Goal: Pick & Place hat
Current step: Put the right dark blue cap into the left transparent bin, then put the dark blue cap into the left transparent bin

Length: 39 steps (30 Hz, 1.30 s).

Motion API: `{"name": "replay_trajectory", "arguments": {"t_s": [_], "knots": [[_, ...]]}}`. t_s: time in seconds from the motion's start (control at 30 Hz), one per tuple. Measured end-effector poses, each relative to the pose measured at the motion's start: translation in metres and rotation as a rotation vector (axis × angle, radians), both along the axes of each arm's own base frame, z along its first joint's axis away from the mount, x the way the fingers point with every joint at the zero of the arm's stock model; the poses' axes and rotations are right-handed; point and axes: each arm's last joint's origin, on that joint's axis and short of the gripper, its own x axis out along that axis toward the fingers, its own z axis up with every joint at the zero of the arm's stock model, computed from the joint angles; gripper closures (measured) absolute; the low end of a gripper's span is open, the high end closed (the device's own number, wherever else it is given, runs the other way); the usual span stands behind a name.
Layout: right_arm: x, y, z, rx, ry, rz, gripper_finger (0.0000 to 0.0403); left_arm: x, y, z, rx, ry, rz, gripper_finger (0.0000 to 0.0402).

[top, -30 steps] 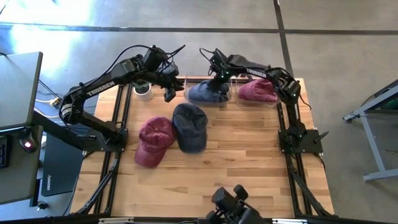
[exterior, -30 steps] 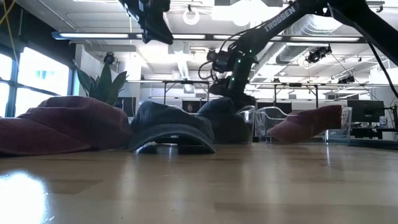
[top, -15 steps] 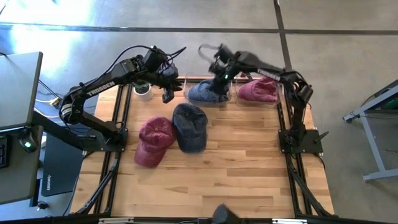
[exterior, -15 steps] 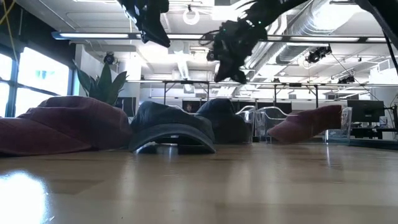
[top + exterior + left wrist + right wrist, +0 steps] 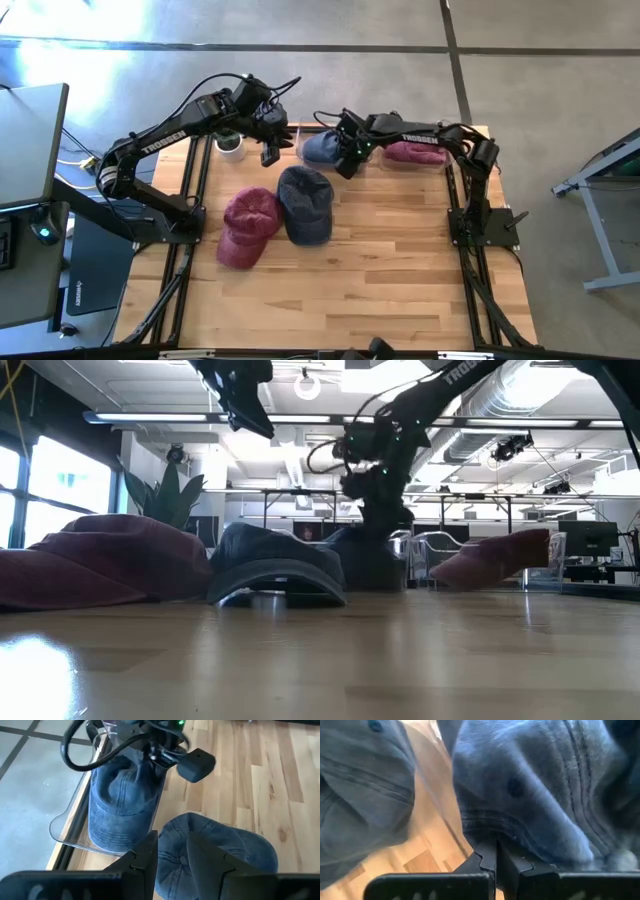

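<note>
I'm looking at a wooden plank surface (image 5: 380, 260), pale butcher-block boards with a glossy sheen, standing on a grey concrete floor (image 5: 520, 90) crossed by dark seams. In the low view the room behind is showing white ceiling ducts, strip lights, desks and a spiky green plant (image 5: 165, 495). Four soft fabric caps are lying here: a maroon cap (image 5: 248, 225) and a blue denim cap (image 5: 305, 203) touching each other mid-surface, a second denim cap (image 5: 322, 148) sitting in a clear plastic tray (image 5: 67, 827) at the far edge, and a second maroon cap (image 5: 415, 153) in the neighbouring clear tray beside it. The denim is showing stitched seam lines and a crown button; the crowns are rounded and the brim of the mid-surface denim cap is arching up off the wood in the low view. My right claw (image 5: 347, 165) is sitting at the near edge of the trayed denim cap, fingers pressed fully together right against the cap's edge; I can't tell whether any fabric is pinched between them. My left claw (image 5: 270, 152) is hovering above the far edge near a small white pot (image 5: 230, 145), fingers narrowly parted, holding nothing.
</note>
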Motion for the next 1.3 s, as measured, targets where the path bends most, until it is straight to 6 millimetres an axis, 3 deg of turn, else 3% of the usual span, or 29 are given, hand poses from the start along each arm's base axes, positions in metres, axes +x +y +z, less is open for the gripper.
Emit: {"name": "replay_trajectory", "arguments": {"t_s": [0.13,0.37,0.5,0.6,0.8,0.9,1.1,1.3], "knots": [[-0.004,0.001,-0.001,0.108,-0.022,0.011,0.0402,0.0,-0.001,-0.001,-0.023,0.001,-0.019,0.0302],[0.002,-0.005,0.049,0.107,-0.192,-0.001,0.0402,-0.002,-0.002,-0.002,-0.033,0.019,-0.018,0.0302],[0.005,-0.02,0.064,0.052,-0.296,-0.062,0.0401,-0.002,-0.002,-0.002,-0.035,0.022,-0.018,0.0302],[0.003,-0.034,0.054,-0.022,-0.324,-0.201,0.0402,-0.002,-0.002,-0.002,-0.035,0.023,-0.017,0.0302],[-0.023,-0.044,0.003,-0.022,-0.136,-0.537,0.0402,-0.002,-0.002,-0.003,-0.038,0.027,-0.017,0.0302],[-0.027,-0.044,-0.001,-0.061,-0.147,-0.579,0.0402,-0.003,-0.002,-0.003,-0.036,0.032,-0.013,0.0302],[-0.026,-0.036,0.048,-0.109,-0.285,-0.523,0.0402,-0.004,-0.002,-0.004,-0.034,0.053,0.0,0.0302],[-0.039,-0.012,0.092,-0.145,-0.373,-0.489,0.0402,-0.008,-0.004,-0.009,-0.051,0.125,0.011,0.0302]]}}
